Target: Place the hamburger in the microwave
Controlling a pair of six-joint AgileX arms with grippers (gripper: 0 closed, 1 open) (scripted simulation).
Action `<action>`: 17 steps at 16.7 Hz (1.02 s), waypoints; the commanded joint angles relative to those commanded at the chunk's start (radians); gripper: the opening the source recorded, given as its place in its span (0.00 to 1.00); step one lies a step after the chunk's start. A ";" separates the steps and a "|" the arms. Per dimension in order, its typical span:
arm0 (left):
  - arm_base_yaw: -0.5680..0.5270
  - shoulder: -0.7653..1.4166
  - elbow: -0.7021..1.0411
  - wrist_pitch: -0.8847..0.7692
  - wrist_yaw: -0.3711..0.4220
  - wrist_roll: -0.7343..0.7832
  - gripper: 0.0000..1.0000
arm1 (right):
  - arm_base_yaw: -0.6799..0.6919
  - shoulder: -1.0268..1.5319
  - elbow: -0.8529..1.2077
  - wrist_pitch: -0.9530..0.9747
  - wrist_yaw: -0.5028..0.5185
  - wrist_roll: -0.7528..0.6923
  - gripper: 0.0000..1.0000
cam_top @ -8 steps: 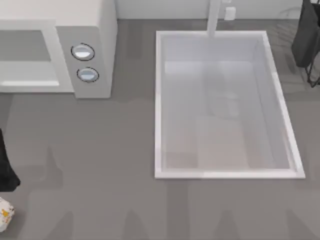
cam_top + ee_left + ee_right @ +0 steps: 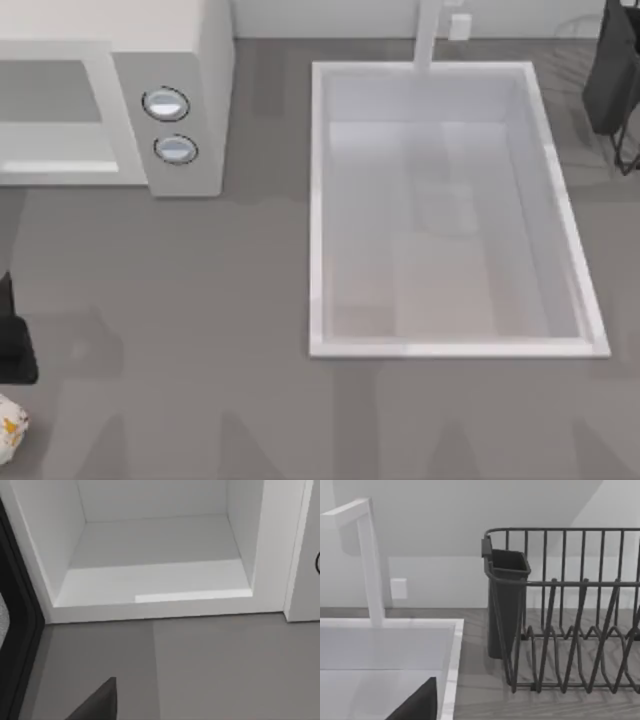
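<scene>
The hamburger (image 2: 9,428), a small pale lump with orange specks, lies on the counter at the front left corner, partly cut off by the edge. Just behind it, apart from it, is the dark end of my left arm with its gripper (image 2: 14,345). The off-white microwave (image 2: 175,60) stands at the back left, its two knobs (image 2: 166,104) facing front. In the left wrist view its cavity (image 2: 155,570) stands open and bare, with the door's dark edge (image 2: 17,625) beside it. My right arm (image 2: 612,70) is out of the top view.
A white sink basin (image 2: 320,210) with a faucet (image 2: 428,35) takes up the middle and right of the counter. A dark wire dish rack (image 2: 570,610) with a cutlery cup (image 2: 506,600) stands beside the sink at the back right. Grey counter (image 2: 200,300) lies between microwave and hamburger.
My left arm's dark end has shifted slightly at the left edge of the top view. The hamburger has stayed where it was, and the right arm has not moved.
</scene>
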 joint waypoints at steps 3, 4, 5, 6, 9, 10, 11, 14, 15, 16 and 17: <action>0.017 0.235 0.131 -0.168 0.000 0.062 1.00 | 0.000 0.000 0.000 0.000 0.000 0.000 1.00; 0.024 0.323 0.178 -0.229 0.000 0.084 1.00 | 0.000 0.000 0.000 0.000 0.000 0.000 1.00; 0.030 0.414 0.227 -0.291 0.000 0.107 1.00 | 0.000 0.000 0.000 0.000 0.000 0.000 1.00; 0.036 0.504 0.275 -0.353 -0.001 0.131 1.00 | 0.000 0.000 0.000 0.000 0.000 0.000 1.00; 0.054 0.764 0.413 -0.527 -0.002 0.198 1.00 | 0.000 0.000 0.000 0.000 0.000 0.000 1.00; 0.058 0.842 0.455 -0.579 -0.002 0.219 1.00 | 0.000 0.000 0.000 0.000 0.000 0.000 1.00; 0.063 0.913 0.492 -0.626 -0.003 0.238 1.00 | 0.000 0.000 0.000 0.000 0.000 0.000 1.00; 0.073 1.072 0.579 -0.736 -0.003 0.283 1.00 | 0.000 0.000 0.000 0.000 0.000 0.000 1.00; 0.075 1.104 0.598 -0.759 -0.003 0.293 1.00 | 0.000 0.000 0.000 0.000 0.000 0.000 1.00; 0.076 1.126 0.610 -0.776 -0.003 0.300 1.00 | 0.000 0.000 0.000 0.000 0.000 0.000 1.00; 0.077 1.137 0.617 -0.784 -0.003 0.303 1.00 | 0.000 0.000 0.000 0.000 0.000 0.000 1.00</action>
